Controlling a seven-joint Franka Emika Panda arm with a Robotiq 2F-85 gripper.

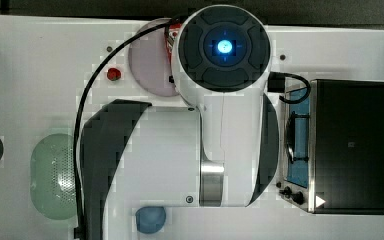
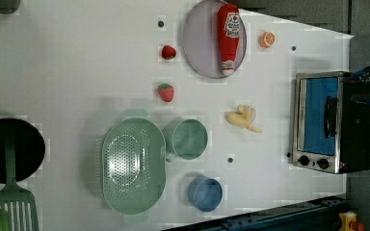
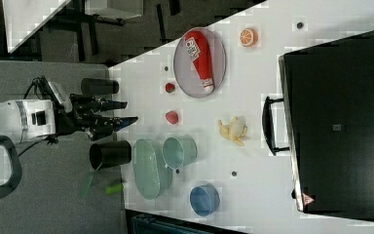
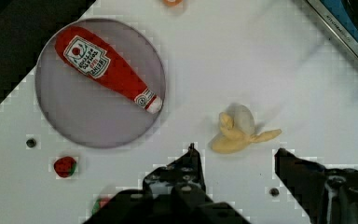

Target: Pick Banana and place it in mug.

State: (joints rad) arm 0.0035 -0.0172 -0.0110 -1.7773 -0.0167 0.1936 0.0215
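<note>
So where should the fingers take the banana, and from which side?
Probably from straight above, across the banana's thick curved body, not its thin pointed tip. It lies flat on the bare table, clear of other things, and the open gripper hangs high above it already.

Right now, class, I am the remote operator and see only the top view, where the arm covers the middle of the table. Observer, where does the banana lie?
Observer: The banana lies on the bare table, between the mug and the toaster oven in the left view.
Operator: Is the gripper holding it?
Observer: No. In the wrist view the gripper is open and holds nothing; the banana lies on the table apart from it.
Operator: Is the mug ready to take it?
Observer: It stands upright, its inside looks empty, and it sits right beside the green basket.
</note>
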